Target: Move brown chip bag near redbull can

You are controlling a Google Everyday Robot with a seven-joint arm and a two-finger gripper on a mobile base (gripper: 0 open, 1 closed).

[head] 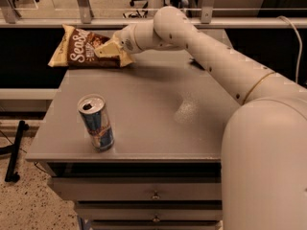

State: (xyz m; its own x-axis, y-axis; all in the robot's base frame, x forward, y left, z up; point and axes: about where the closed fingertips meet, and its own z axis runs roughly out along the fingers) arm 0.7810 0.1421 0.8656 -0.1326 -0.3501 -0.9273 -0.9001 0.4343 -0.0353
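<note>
The brown chip bag (81, 49) is at the table's far left corner, its left end jutting past the table edge. It has a dark brown middle with white script and tan ends. My gripper (109, 49) is at the bag's right end, its fingers closing on that end. The redbull can (96, 123) stands upright near the table's front left, blue and silver with an open silver top. It is well in front of the bag and apart from it.
The grey table (153, 109) has drawers (153, 194) below its front edge. My arm (216, 66) crosses the table's back right and hides most of a small dark wrapper (195, 64). A rail and glass panels run behind the table.
</note>
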